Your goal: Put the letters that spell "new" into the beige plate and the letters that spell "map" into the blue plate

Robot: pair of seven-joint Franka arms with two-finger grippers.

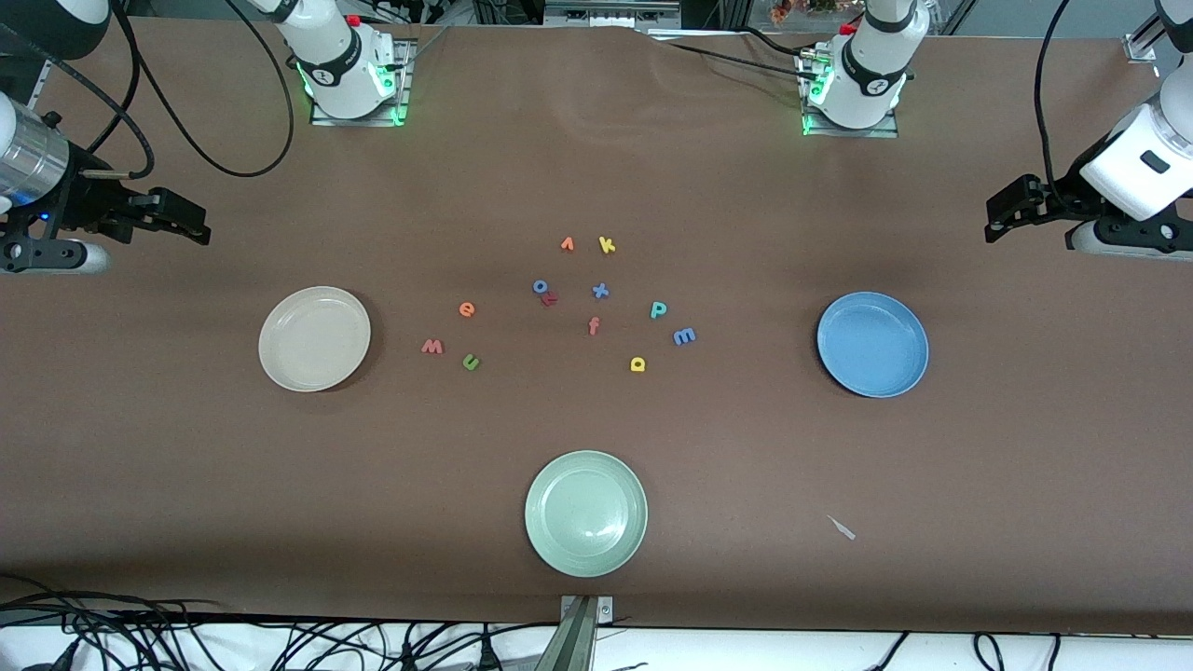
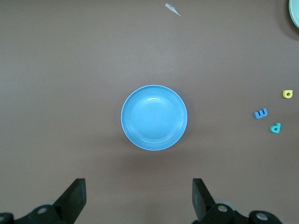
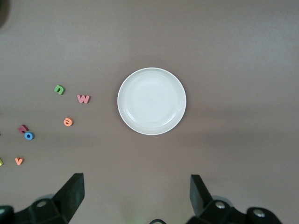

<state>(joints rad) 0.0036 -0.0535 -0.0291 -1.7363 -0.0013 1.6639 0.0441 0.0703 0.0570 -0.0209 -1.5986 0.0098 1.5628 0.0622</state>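
Observation:
The beige plate (image 1: 314, 338) (image 3: 151, 101) lies toward the right arm's end, empty. Beside it lie the orange e (image 1: 467, 309) (image 3: 68, 122), red-pink w (image 1: 431, 347) (image 3: 83, 98) and green n (image 1: 471, 362) (image 3: 59, 89). The blue plate (image 1: 872, 343) (image 2: 154, 117) lies toward the left arm's end, also empty. Beside that one lie the teal p (image 1: 658, 309) (image 2: 275, 127), blue m (image 1: 684, 336) (image 2: 261, 113) and yellow a (image 1: 637, 364) (image 2: 288, 94). My right gripper (image 1: 191, 222) (image 3: 136, 193) hangs open high over the table's end. My left gripper (image 1: 1002, 216) (image 2: 139, 196) hangs open at the other end.
A pale green plate (image 1: 585, 513) lies nearest the front camera. Mid-table lie an orange v (image 1: 567, 244), yellow k (image 1: 607, 245), blue o (image 1: 540, 286) touching a red letter (image 1: 549, 299), a blue x (image 1: 600, 291) and a red f (image 1: 594, 325). A white scrap (image 1: 842, 527) lies near the front edge.

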